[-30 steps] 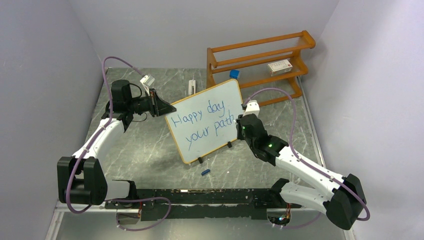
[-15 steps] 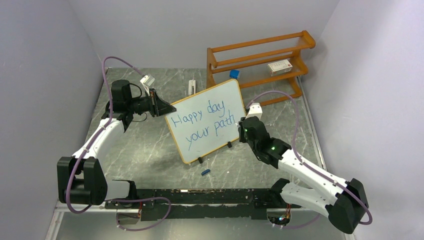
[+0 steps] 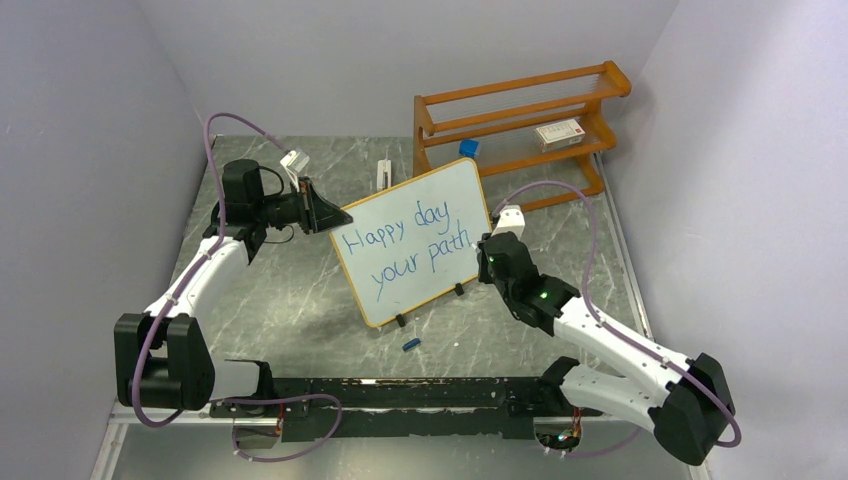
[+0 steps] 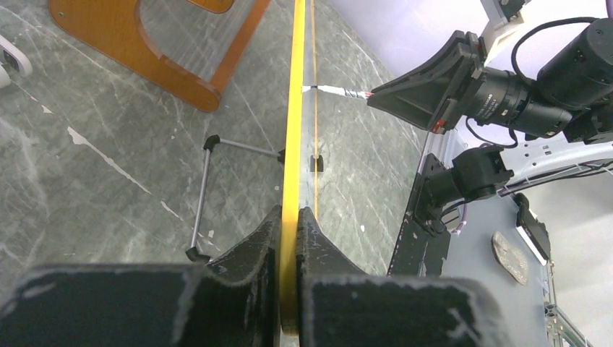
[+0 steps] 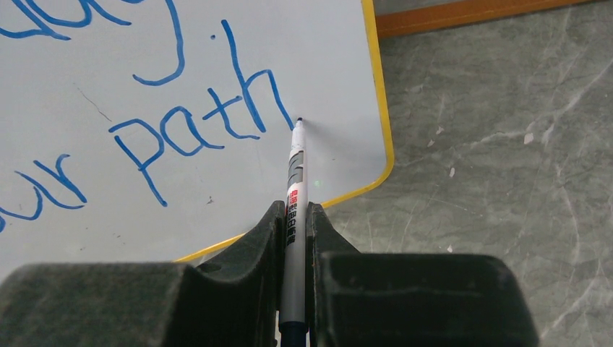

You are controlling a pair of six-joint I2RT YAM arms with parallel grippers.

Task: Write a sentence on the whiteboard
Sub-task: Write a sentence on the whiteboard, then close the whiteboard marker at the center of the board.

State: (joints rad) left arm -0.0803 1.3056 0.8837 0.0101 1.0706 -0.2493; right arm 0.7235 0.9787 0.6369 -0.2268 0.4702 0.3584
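The whiteboard (image 3: 420, 205) stands tilted on small black feet at the table's middle. Its blue sentence (image 3: 405, 245) reads "Happy day your path" in two lines. My left gripper (image 3: 335, 218) is shut on the board's left frame edge; the left wrist view shows the yellow frame (image 4: 295, 108) edge-on between the jaws of that gripper (image 4: 289, 217). My right gripper (image 3: 487, 255) is shut on a silver marker (image 5: 295, 188). The marker tip is at the board face just right of the "h" of "path" (image 5: 195, 134), touching or nearly so.
An orange wooden rack (image 3: 520, 110) stands behind the board with a white box (image 3: 558, 133) on it and a blue thing (image 3: 469, 147) at its left end. A white object (image 3: 383, 172) lies at the back. A blue cap (image 3: 410, 344) lies before the board.
My right gripper with the marker has shifted slightly right and toward the near edge, then held still. The left gripper, board and writing are unchanged.
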